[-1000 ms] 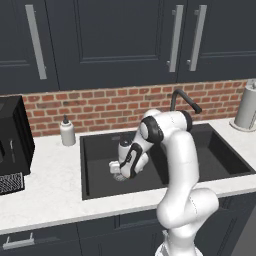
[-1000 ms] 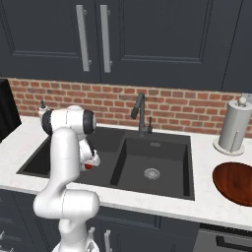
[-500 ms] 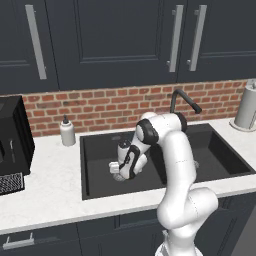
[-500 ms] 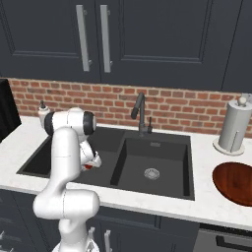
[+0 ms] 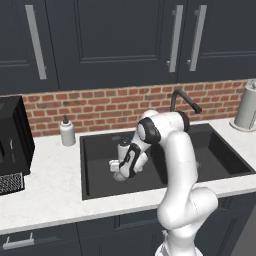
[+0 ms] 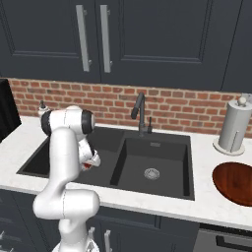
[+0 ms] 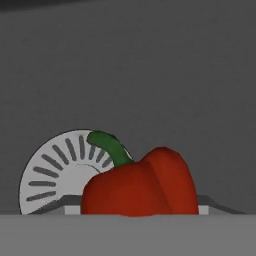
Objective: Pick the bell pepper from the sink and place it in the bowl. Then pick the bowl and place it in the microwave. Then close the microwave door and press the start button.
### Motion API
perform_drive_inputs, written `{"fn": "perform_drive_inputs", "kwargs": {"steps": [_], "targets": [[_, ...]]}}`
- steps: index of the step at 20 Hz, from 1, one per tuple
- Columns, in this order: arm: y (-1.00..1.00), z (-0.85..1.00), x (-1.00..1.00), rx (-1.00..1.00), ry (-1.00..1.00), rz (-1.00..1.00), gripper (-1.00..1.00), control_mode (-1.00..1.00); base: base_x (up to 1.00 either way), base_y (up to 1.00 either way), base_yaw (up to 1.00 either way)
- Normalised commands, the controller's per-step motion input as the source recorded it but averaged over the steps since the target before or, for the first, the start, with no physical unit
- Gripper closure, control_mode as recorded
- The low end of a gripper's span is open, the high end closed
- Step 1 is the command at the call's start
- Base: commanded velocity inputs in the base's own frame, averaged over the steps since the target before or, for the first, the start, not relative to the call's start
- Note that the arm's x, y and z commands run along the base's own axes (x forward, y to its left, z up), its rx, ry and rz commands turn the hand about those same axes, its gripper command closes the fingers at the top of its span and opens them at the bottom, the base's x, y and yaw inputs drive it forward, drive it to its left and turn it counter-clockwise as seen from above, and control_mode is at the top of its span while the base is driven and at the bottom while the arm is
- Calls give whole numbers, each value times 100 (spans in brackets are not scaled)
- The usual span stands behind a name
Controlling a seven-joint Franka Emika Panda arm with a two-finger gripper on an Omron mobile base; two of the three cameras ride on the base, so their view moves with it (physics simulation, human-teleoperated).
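The end effector [image 5: 120, 172] is low in the sink [image 5: 95, 145], center-left of the left base view, reaching for the bell pepper [image 7: 140, 187] beside the drain [image 7: 60, 172]. I cannot tell whether it grips.

The bell pepper [image 7: 142, 186] occupies the lower centre of the frame, glossy red, with its green stem [image 7: 109, 146] curving toward the upper left. Directly behind it, at lower left, lies the round metal drain [image 7: 55, 171] with radial slots, partly covered by the pepper. The matte dark sink [image 7: 150, 75] floor fills the upper frame.
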Motion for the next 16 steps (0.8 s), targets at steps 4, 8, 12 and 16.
{"fn": "perform_drive_inputs", "kwargs": {"steps": [4,8,12,16], "targets": [[0,98,-57,0,-1,-4,100,-100,0,0,0],[0,97,-66,0,-4,0,100,-100,0,0,0],[0,100,-73,0,-18,0,100,-100,0,0,0],[0,100,-56,0,-15,0,100,-100,0,0,0]]}}
